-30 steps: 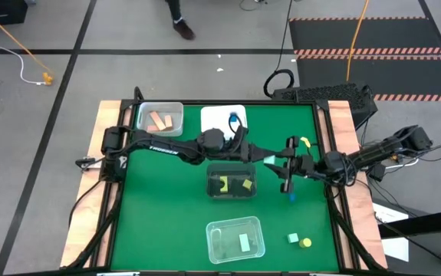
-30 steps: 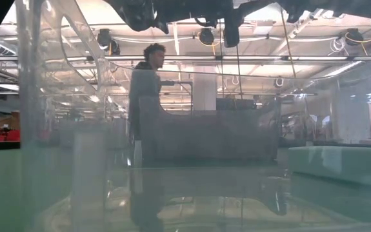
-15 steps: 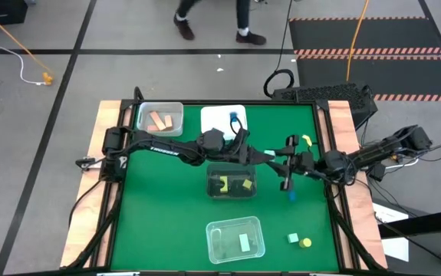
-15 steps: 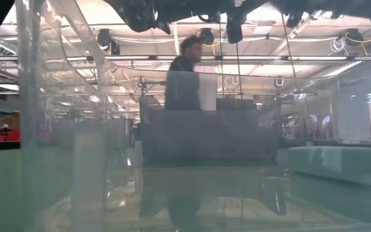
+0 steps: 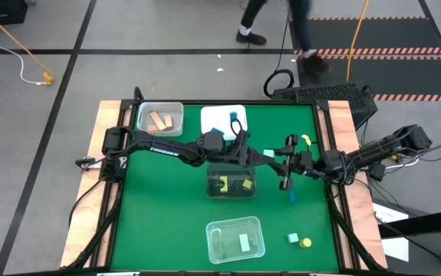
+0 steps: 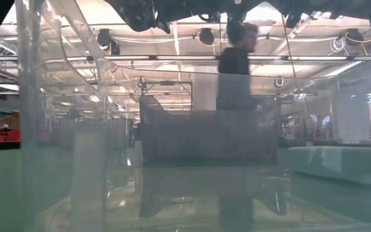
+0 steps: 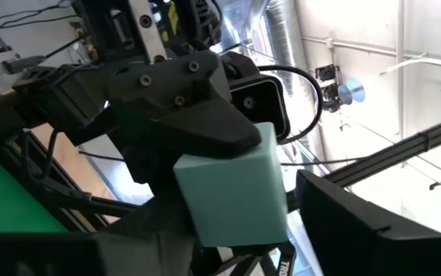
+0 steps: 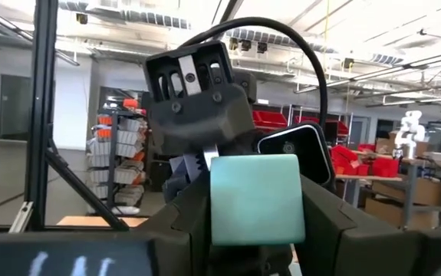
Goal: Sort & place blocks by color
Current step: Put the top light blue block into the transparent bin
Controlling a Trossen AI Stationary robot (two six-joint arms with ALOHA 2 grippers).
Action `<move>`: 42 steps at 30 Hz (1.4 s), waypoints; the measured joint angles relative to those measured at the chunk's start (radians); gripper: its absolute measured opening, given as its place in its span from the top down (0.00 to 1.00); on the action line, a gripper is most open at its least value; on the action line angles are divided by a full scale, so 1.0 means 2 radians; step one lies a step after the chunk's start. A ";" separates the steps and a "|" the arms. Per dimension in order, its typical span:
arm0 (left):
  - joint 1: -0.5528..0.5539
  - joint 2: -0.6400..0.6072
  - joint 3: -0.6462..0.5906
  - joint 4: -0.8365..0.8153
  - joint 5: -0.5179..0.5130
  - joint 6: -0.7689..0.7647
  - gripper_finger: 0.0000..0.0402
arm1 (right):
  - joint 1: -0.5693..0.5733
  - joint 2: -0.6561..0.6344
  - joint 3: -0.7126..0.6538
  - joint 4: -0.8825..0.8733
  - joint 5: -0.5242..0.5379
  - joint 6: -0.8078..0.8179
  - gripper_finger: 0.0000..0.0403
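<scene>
A mint green block (image 5: 268, 155) hangs in the air above the table's middle, between my two grippers. My left gripper (image 5: 257, 153) reaches it from the left and my right gripper (image 5: 280, 158) from the right. Both are shut on it. In the left wrist view the mint block (image 7: 235, 192) fills the gap between the fingers, and the mint block (image 8: 257, 198) does the same in the right wrist view. On the cloth lie a blue block (image 5: 291, 196), a yellow piece (image 5: 306, 141), and a mint cube (image 5: 293, 239) beside a yellow one (image 5: 306, 243). My left gripper pinches the mint block between its two fingers, level, coming from the table's left. One finger (image 7: 151, 230) lies against the block's side (image 7: 197, 207). The block is lifted clear of the table. My right gripper pinches the same block by its two side faces (image 8: 220, 207), level, coming from the table's right. Its fingers (image 8: 324, 222) flank the block closely. The block sits square between them, clear of the table.
Four trays stand on the green cloth. A clear one holds salmon pieces (image 5: 160, 119), a white one holds a blue piece (image 5: 224, 119), a clear one right below the grippers holds yellow pieces (image 5: 232, 182), and a clear one near the front holds a mint piece (image 5: 235, 239). A person (image 5: 297, 31) walks beyond the far edge.
Both grippers and the mint block have kept their places. Beyond the far edge a person has walked from left to right.
</scene>
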 joint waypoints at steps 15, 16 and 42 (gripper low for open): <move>0.001 0.000 0.000 0.000 -0.001 -0.007 0.62 | 0.000 0.000 0.000 0.001 -0.026 0.060 0.62; 0.001 0.000 0.000 0.000 -0.001 -0.007 0.62 | 0.000 0.000 0.000 0.001 -0.026 0.068 0.61; -0.026 -0.001 0.001 0.033 0.115 -0.012 0.65 | 0.000 0.000 -0.001 -0.353 -0.126 0.406 0.49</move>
